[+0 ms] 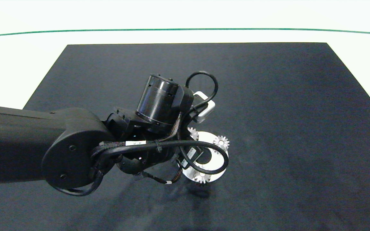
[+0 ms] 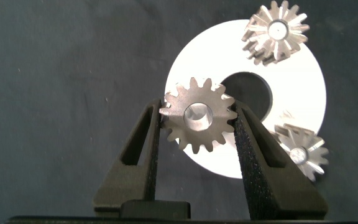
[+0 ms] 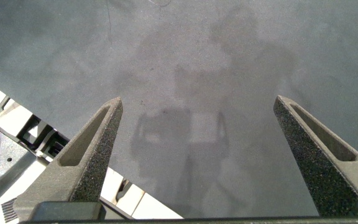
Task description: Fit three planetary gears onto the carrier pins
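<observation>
Black mat [image 1: 268,96] covers the table; the white carrier disc [image 1: 218,166] lies on it near the middle, largely under the left arm.

Left arm is reached in from the left, wrist above the disc. Left gripper [image 2: 199,121] is closed on the third gear [image 2: 199,115], pads against opposite teeth, bore facing the camera. The gear is held over the disc rim [image 2: 303,93], beside the centre hole [image 2: 247,93].

Two gears are already seated on their pins: one at the far edge [image 2: 276,32], one at the near edge [image 2: 300,149]. In the head view three gears can be seen around the disc, at [image 1: 221,141], [image 1: 202,178] and, partly hidden, [image 1: 192,132].

The last pin is not seen; it is judged to lie behind the held gear, possibly already in the bore, where something pale shows.

For the step in hand: the bore should be kept square over the pin and the gear level, then lowered straight. Release is best left until the gear face is flat on the disc. A tilted gear is likely to jam.

Right gripper [image 3: 197,162] is spread open with nothing held, hovering over bare mat well away from the work.
</observation>
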Motion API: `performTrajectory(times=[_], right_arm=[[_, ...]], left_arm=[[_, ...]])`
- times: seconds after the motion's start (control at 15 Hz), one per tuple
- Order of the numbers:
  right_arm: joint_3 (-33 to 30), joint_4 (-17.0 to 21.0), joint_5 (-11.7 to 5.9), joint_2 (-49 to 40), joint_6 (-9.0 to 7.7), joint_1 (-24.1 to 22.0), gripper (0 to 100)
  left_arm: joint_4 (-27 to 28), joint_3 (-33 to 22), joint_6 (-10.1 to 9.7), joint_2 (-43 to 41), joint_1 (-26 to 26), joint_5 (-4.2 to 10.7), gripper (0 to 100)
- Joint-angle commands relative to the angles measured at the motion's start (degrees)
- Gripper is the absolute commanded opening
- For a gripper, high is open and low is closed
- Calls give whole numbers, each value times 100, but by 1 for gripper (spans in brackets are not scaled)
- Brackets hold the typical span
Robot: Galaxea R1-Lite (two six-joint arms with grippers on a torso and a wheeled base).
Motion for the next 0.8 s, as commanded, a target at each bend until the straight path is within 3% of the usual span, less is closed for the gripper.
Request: performTrajectory(times=[0.07, 0.53, 0.8], right_arm=[[2, 12, -8, 0, -11, 1, 100], [2, 12, 1, -17, -11, 10, 100], [10, 12, 1, -8, -11, 10, 100]], left_arm=[[0, -33, 59, 113, 48, 20, 0], [9, 3, 252, 140, 171, 11, 0], [0, 20, 252, 157, 171, 11, 0]])
